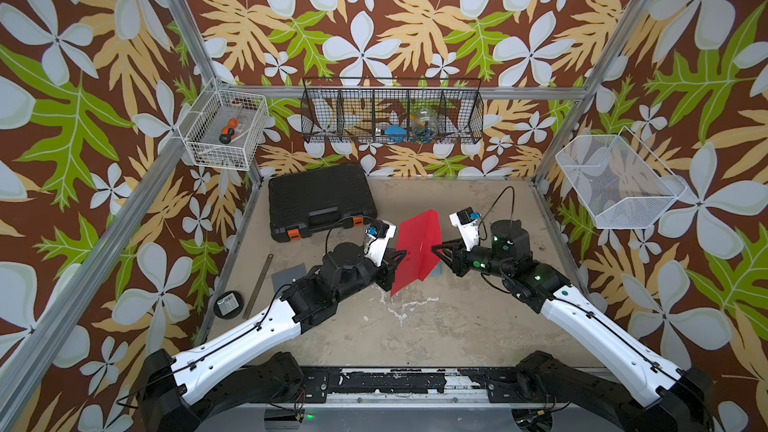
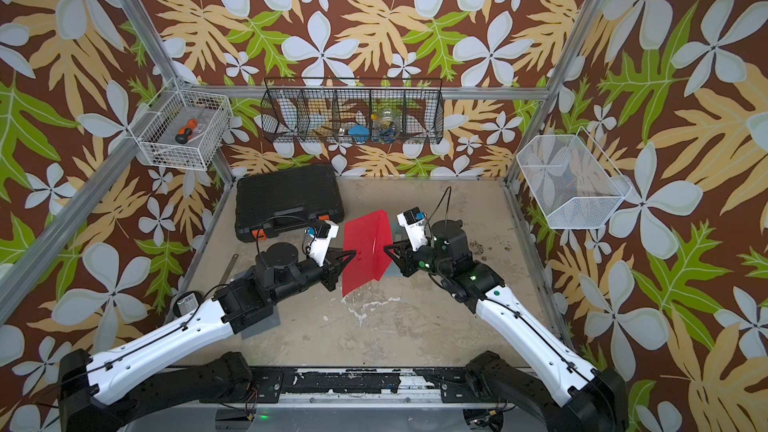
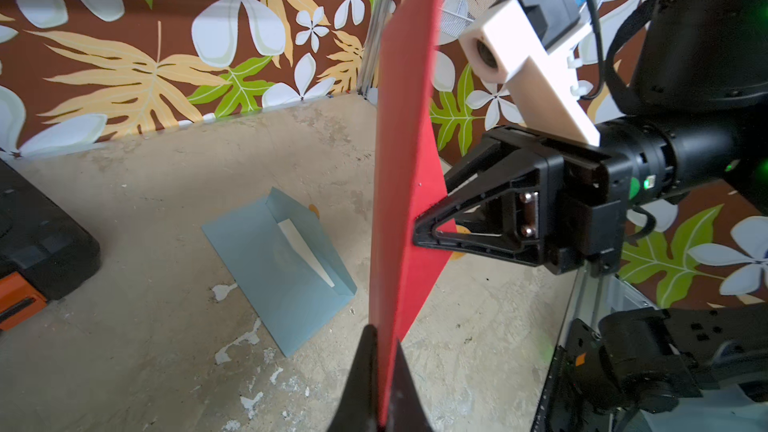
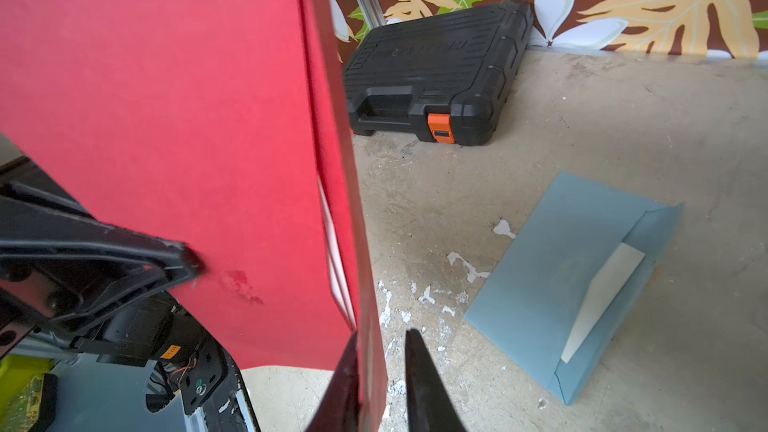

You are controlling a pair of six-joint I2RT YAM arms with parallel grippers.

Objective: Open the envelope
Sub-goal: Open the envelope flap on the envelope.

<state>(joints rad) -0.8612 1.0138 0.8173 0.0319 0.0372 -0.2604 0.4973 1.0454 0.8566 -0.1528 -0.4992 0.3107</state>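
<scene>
A red envelope [image 1: 409,259] [image 2: 363,251] is held upright on its edge above the table between both arms. My left gripper [image 1: 402,254] [image 3: 384,336] is shut on the envelope body's edge. The envelope flap [image 1: 428,238] [image 4: 328,118] stands folded away from the body, and a strip of white paper [image 4: 332,259] shows in the gap. My right gripper [image 1: 434,248] [image 4: 382,333] is open around the flap's edge. The flap rests against one finger and a gap shows to the other finger.
A blue-grey envelope [image 3: 270,259] [image 4: 552,276] lies flat on the table under the red one, its flap up and white paper showing. A black tool case [image 1: 320,201] sits at the back left. A metal ruler [image 1: 257,286] and a round tin [image 1: 227,304] lie at the left edge.
</scene>
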